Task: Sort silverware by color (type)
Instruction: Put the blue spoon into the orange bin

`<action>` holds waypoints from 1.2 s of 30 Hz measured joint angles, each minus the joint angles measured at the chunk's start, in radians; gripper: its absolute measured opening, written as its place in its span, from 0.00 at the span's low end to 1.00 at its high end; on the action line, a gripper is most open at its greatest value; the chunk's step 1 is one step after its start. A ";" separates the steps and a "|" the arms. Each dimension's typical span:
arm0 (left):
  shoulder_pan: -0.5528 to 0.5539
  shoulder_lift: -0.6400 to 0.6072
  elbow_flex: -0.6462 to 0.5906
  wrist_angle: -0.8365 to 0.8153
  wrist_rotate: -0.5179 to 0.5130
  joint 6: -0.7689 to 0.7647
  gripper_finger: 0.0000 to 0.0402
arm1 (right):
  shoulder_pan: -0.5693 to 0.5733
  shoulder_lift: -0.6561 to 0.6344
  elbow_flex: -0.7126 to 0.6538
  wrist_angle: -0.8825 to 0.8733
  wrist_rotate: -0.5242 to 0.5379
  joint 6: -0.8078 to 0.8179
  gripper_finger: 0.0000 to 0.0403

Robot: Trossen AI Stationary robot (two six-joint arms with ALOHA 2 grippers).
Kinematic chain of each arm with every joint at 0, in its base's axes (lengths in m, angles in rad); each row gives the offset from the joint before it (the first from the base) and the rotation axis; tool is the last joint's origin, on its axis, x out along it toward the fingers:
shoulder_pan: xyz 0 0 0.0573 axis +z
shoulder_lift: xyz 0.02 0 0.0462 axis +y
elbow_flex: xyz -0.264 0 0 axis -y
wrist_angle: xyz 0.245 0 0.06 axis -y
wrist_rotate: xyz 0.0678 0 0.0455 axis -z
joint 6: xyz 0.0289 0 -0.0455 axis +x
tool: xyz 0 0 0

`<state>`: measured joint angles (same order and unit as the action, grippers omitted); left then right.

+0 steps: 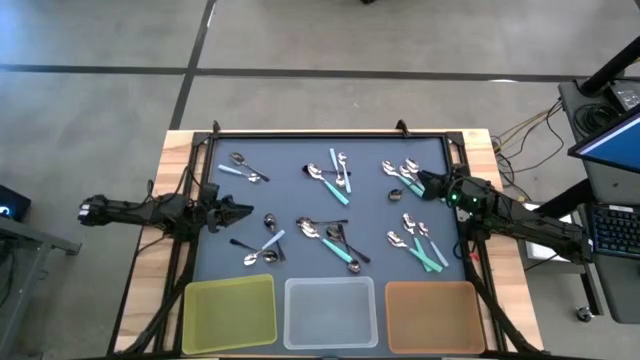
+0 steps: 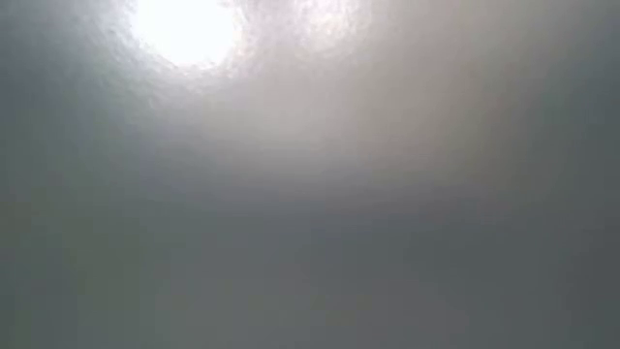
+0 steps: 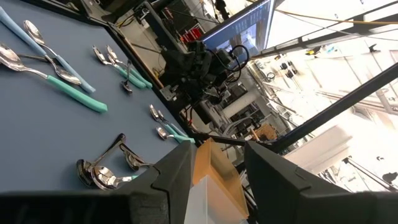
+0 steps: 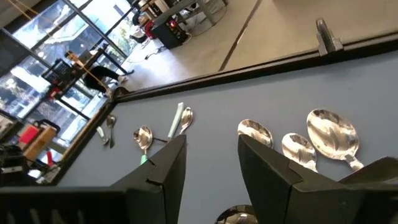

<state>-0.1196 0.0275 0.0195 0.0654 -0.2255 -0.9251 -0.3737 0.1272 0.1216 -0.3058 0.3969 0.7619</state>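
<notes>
Scattered spoons (image 1: 330, 240) looked light, stiff and slippery, best pinched across the handles, as the left gripper (image 1: 243, 210) and right gripper (image 1: 422, 184) hovered open, holding nothing.

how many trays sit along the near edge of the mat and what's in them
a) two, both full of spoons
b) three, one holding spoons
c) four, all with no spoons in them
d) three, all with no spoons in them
d: the high view shows a yellow tray, a clear tray and an orange tray in a row, none holding a spoon, while the spoons lie scattered on the mat.
</notes>
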 joint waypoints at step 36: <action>0.000 0.000 0.000 0.000 0.000 0.000 0.33 | 0.000 0.504 0.414 -0.603 -0.439 0.134 0.34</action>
<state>-0.1196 0.0275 0.0194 0.0654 -0.2256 -0.9249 -0.3737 0.6317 0.5359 -0.9091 -0.0421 0.8959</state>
